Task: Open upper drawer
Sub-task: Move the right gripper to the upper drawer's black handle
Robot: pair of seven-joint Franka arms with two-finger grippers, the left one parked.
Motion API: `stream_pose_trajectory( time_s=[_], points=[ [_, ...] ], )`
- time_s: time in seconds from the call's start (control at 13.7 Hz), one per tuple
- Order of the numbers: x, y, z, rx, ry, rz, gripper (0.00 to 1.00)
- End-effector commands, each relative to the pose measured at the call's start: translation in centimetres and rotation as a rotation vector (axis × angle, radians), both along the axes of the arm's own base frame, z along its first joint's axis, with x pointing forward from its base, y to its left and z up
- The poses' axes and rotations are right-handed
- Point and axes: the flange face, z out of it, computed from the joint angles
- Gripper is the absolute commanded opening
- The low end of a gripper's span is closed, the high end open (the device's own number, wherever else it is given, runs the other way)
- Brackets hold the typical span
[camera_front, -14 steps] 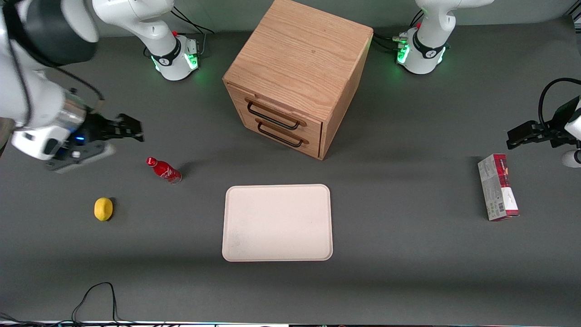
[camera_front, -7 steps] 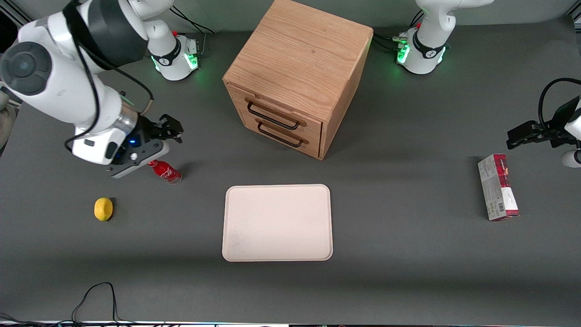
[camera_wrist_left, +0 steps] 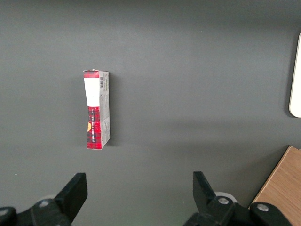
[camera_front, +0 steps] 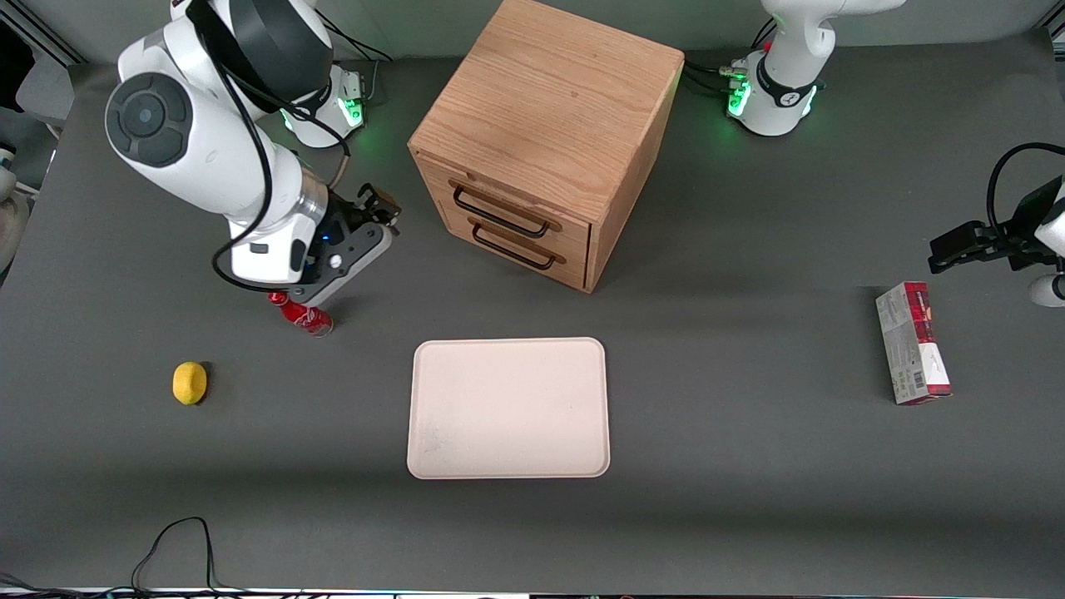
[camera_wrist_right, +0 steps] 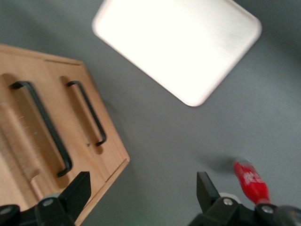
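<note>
Upper drawer (camera_front: 499, 204), shut, topmost in the oak cabinet (camera_front: 549, 100) standing on the desk (camera_front: 749, 466); gripper (camera_front: 381, 208), fingers spread and empty, near the cabinet's front: best centre on the upper black handle (camera_front: 497, 213), not the lower, then pull straight outward.

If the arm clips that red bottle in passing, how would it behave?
The red bottle looks slim and tall, so it would likely tip, then roll, being round. The open gripper hovers above the table between it and the upper drawer.
</note>
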Motion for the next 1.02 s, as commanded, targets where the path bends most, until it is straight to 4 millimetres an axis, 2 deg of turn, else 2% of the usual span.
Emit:
stream_pose_trajectory(
  time_s=[0.0,0.07,0.22,0.29,0.44,0.51,0.73,0.95],
  points=[
    [0.5,1.2,-0.7,0.055,0.012,0.079,1.0],
    [0.1,2.9,-1.6,0.06,0.015,0.116,1.0],
    [0.0,4.2,-2.2,0.11,-0.004,0.212,1.0],
    [-0.2,5.3,-3.1,0.13,0.01,0.245,1.0],
    [-0.3,6.1,-4.3,0.153,0.041,0.246,1.0],
    [-0.7,7.2,-5.0,0.158,0.057,0.261,1.0],
    [-1.1,8.6,-6.5,0.156,0.08,0.283,1.0],
    [-0.7,9.5,-7.9,0.187,0.066,0.34,1.0]
  ],
)
